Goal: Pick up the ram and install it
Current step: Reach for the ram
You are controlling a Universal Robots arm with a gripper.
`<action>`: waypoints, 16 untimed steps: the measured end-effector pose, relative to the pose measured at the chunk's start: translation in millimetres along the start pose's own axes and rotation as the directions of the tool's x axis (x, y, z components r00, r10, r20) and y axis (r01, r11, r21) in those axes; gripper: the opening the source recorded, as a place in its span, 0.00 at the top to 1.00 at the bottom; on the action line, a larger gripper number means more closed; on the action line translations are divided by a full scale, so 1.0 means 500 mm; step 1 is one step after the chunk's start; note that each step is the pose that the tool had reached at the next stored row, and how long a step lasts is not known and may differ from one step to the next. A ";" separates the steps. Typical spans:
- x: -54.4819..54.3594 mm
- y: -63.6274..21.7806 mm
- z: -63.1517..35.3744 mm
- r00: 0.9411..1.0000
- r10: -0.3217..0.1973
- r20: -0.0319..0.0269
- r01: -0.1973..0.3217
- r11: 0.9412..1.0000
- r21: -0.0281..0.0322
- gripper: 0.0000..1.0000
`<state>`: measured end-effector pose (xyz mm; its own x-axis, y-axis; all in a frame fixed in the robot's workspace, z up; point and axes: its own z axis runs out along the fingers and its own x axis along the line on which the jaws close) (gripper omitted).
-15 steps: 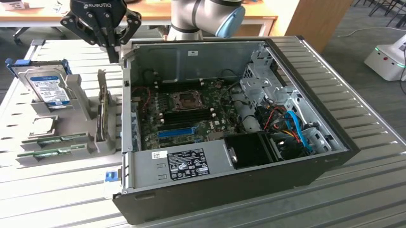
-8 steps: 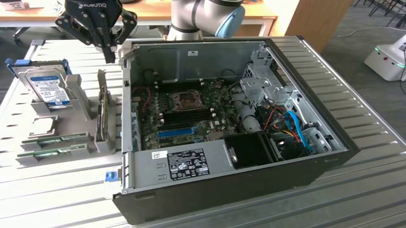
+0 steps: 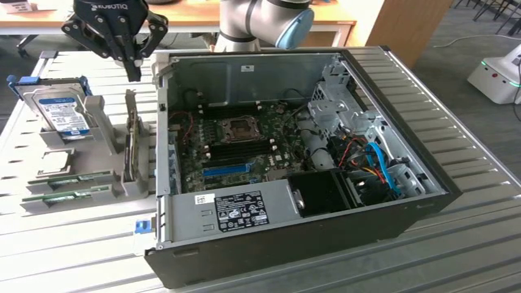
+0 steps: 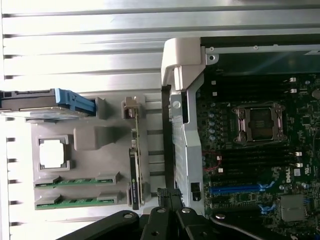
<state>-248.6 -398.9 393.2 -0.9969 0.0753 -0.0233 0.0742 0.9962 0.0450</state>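
On the bench, a grey holder stands just beside the open case, towards the exterior view's left, so that each part has a fixed seat within the arm's reach. The ram stands on its long edge in a shallow slot at the holder's near end, and the second ram stands parallel just beside it. Both rest with their upper long edges exposed, probably so that fingers can close across the thin board. A hard drive and a tall card stand upright in the same holder. The case lies on its side with the panel off, which turns the motherboard upward and leaves the dark slots by the socket open from above.

The gripper hangs fingers-down from the arm, high over the strip between the holder and the case wall, near the card's far end. Its fingers are pressed together and carry nothing. It is well apart from the ram, which sits untouched in its slot. In the wrist view the gripper's tips sit over the case's edge, with the ram off to one side.
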 end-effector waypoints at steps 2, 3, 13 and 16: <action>0.005 0.000 0.000 1.000 0.000 0.000 0.000 1.000 0.000 0.89; 0.008 -0.001 0.000 1.000 0.000 0.000 0.000 1.000 0.000 0.89; 0.040 -0.003 -0.001 1.000 0.000 0.000 0.000 1.000 0.000 0.89; 0.050 -0.004 -0.001 1.000 0.000 0.000 0.000 1.000 0.000 0.89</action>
<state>-273.6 -398.8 393.2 -0.9969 0.0753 -0.0233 0.0742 0.9962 0.0451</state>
